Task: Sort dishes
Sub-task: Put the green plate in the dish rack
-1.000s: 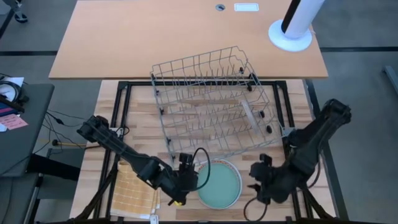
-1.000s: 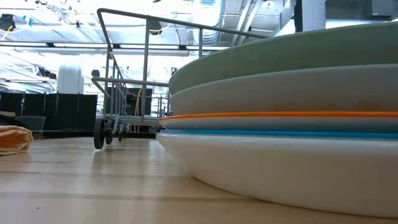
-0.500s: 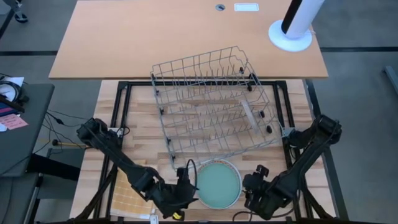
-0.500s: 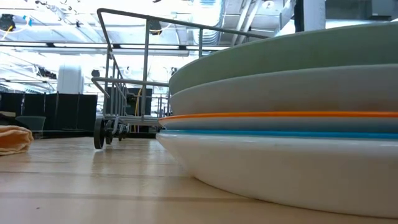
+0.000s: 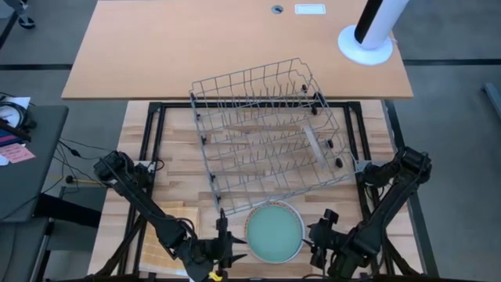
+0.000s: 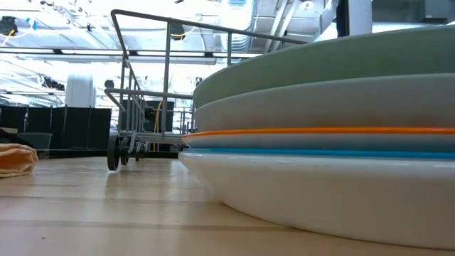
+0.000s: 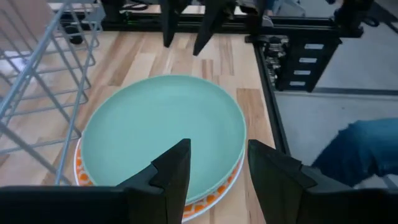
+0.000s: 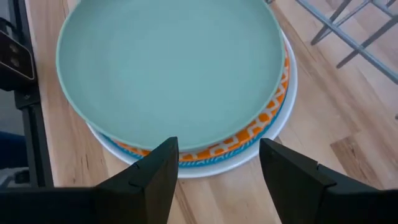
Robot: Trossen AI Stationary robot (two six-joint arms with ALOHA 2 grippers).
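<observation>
Teal top plate [image 5: 274,232], left claw [image 5: 221,249] and right claw [image 5: 319,241] parted, empty

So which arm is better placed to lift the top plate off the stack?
Nearly even. The left gripper and right gripper both sit open beside the green plate. The right looks marginally closer to the rim, so I'd lean right.

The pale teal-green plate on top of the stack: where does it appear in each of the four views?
High view: the teal-green plate sits low in the middle, between both pincers.
Low view: it is the top band of the stack, at right.
Left wrist view: it fills the centre.
Right wrist view: it fills the upper part.
Shared landmark: the grey wire rack beside it.
</observation>
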